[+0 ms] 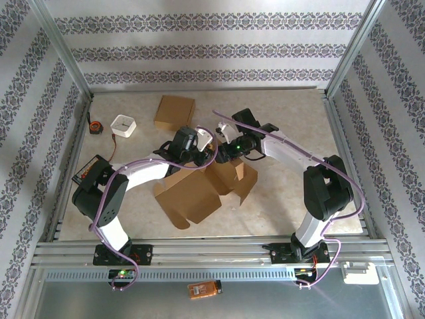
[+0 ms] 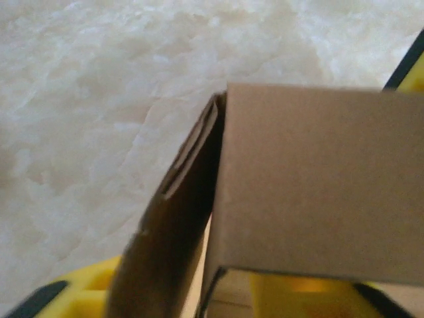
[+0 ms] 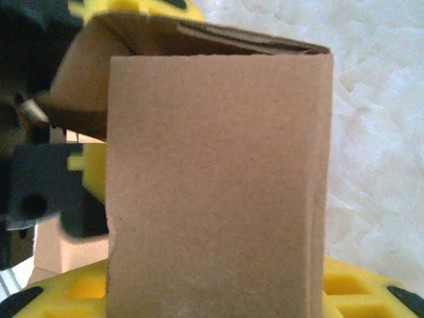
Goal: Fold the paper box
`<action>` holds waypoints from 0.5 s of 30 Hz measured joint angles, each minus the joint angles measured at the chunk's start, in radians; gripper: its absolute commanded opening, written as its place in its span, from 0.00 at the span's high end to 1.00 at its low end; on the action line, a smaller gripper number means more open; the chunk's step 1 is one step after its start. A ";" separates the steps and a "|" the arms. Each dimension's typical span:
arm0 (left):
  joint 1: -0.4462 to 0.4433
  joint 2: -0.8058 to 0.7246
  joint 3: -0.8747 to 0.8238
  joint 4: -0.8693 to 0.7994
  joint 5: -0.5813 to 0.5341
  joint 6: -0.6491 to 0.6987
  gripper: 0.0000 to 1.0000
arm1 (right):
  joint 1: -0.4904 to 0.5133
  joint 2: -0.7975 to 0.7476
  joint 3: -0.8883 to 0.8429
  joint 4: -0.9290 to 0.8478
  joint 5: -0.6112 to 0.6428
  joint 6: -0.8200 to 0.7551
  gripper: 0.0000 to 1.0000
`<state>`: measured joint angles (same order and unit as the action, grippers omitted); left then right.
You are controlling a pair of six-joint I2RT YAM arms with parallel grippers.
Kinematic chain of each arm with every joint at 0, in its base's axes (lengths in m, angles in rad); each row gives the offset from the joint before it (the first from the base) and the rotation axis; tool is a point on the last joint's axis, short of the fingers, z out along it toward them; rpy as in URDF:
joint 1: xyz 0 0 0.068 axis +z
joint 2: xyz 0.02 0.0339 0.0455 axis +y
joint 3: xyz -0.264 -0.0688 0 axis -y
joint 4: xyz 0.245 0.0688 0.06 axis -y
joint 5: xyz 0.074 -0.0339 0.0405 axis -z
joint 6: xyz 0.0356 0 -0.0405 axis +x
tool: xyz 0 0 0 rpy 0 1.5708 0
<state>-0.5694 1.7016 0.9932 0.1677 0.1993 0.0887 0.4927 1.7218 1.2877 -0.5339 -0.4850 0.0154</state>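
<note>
The paper box [image 1: 196, 191] is brown cardboard, half opened out flat in the middle of the table, with its far flaps raised. My left gripper [image 1: 199, 151] and right gripper [image 1: 223, 150] meet over that far edge, close together. In the left wrist view a cardboard panel [image 2: 318, 179] and a dark folded flap [image 2: 172, 225] stand between my yellow fingers [image 2: 79, 295]. A broad upright flap [image 3: 218, 185] in the right wrist view covers the gap between the right gripper's yellow fingers [image 3: 361, 291]. Both pairs of fingertips are hidden, so neither grip can be judged.
A second, folded cardboard box [image 1: 174, 111] lies at the back. Left of it sit a small white box [image 1: 123, 126] and a tape measure [image 1: 95, 126]. An orange object [image 1: 204, 289] lies below the front rail. Metal frame rails border the table.
</note>
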 measured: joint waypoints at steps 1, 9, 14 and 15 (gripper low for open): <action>0.000 -0.008 -0.001 0.001 0.007 -0.005 0.50 | -0.002 -0.001 0.000 -0.002 0.002 -0.002 0.57; 0.004 -0.222 -0.100 0.001 0.017 -0.041 0.22 | -0.015 -0.050 0.000 -0.045 -0.024 -0.051 0.60; 0.006 -0.475 -0.179 -0.019 0.070 -0.081 0.21 | -0.038 -0.050 0.000 -0.033 -0.009 -0.062 0.60; 0.014 -0.525 -0.190 -0.029 0.076 -0.093 0.20 | -0.039 -0.050 0.000 -0.032 -0.009 -0.066 0.60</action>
<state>-0.5552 1.1770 0.8036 0.1390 0.2756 -0.0044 0.4534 1.6718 1.2877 -0.5659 -0.4938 -0.0502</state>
